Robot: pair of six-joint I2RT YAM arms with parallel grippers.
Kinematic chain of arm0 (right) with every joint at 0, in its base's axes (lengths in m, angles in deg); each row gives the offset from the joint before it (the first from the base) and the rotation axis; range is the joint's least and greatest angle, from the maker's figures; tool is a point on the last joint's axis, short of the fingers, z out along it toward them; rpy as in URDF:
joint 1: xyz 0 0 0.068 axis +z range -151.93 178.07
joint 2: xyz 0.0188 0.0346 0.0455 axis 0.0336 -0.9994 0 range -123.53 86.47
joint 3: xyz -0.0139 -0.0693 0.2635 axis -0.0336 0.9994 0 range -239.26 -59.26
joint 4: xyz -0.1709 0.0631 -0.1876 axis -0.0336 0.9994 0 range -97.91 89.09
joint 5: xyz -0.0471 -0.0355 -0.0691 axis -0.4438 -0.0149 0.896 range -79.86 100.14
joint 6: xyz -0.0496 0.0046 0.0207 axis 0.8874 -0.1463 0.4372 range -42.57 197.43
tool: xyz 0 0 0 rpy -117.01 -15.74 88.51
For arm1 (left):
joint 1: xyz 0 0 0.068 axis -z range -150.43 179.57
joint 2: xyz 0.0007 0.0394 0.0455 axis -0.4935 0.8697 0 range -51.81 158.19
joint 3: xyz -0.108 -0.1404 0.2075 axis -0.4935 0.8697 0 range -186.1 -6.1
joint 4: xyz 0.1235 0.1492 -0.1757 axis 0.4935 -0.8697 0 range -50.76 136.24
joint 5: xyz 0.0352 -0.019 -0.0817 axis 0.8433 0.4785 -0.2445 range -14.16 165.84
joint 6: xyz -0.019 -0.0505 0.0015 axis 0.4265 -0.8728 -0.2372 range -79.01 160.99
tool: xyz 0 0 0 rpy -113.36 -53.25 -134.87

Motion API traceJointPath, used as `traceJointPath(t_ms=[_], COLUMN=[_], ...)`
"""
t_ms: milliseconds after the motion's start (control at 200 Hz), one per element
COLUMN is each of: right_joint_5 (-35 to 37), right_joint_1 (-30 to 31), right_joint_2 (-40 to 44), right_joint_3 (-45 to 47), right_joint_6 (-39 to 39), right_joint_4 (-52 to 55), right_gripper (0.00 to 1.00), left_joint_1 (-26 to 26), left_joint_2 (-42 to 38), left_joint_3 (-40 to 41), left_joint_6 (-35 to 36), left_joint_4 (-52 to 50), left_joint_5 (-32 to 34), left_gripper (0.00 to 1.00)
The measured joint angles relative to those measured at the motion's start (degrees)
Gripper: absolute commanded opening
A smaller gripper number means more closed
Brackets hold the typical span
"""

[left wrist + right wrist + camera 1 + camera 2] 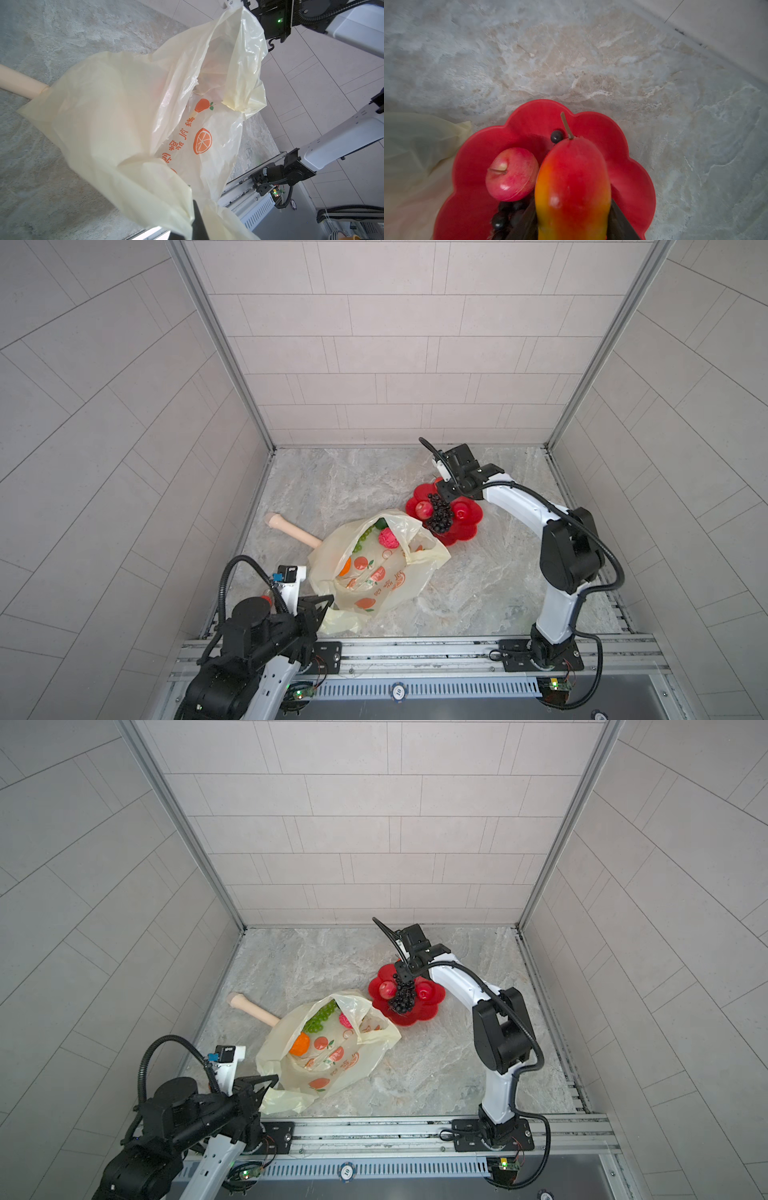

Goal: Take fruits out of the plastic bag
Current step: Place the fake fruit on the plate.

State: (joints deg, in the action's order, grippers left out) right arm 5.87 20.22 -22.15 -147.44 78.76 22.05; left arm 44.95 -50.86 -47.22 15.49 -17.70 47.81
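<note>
Four fruits or so left in the plastic bag (374, 572), seen in both top views: green grape bunch (363, 537), bumpy pink fruit (387, 538), orange (345, 567), dark green round fruit (380, 524). Lies slack on the surface (478, 593), mouth toward the red plate (466, 534). Likely trouble here — a crowded plate, with two red apples (424, 509) and the dark purple grape bunch (439, 515) already filling the middle, so little room for another drop without a roll over the low rim. Poses: left end effector (328, 600) raised near the front rail (415, 649), clenched on the bag's bottom corner; right end effector (448, 490) stretched out over the plate's far side, wrist bent down.

From the left wrist: thin film bunched against the fingertip (198, 220), only a pinch of loose plastic — could slip free or tear under a hard pull, or spill the remaining fruits in a heap. Alongside, beige stick (19, 81) touching the bag's side.

From the right wrist: mango (572, 187) gripped between the dark fingers (618, 224), stem end forward, over the plate beside an apple; contact with the plate not clear. Smooth, rounded skin, so a risk of squirting out of the grip, or of nudging the apple off on release.
</note>
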Motion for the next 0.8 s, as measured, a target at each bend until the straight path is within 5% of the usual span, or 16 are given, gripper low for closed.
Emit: traceJointPath(t_ms=[285, 570, 801], right_joint_5=[0.72, 3.43, 5.64], right_joint_1=[-1.44, -1.31, -1.31], right_joint_2=[-5.53, -6.91, -6.75], right_joint_3=[-2.45, -2.99, -2.99], right_joint_6=[3.63, 4.52, 4.22], right_joint_4=[1.55, 2.51, 2.93], right_gripper=[0.36, 0.66, 0.71], left_joint_1=[-0.39, -0.52, -0.74], left_joint_2=[0.00, -0.02, -0.02], left_joint_3=[0.00, 0.00, 0.00], left_joint_6=[-0.83, -0.83, -0.79], left_joint_4=[-0.04, -0.04, -0.04], left_joint_5=[1.11, 1.07, 0.79], left_gripper=[0.02, 0.02, 0.02])
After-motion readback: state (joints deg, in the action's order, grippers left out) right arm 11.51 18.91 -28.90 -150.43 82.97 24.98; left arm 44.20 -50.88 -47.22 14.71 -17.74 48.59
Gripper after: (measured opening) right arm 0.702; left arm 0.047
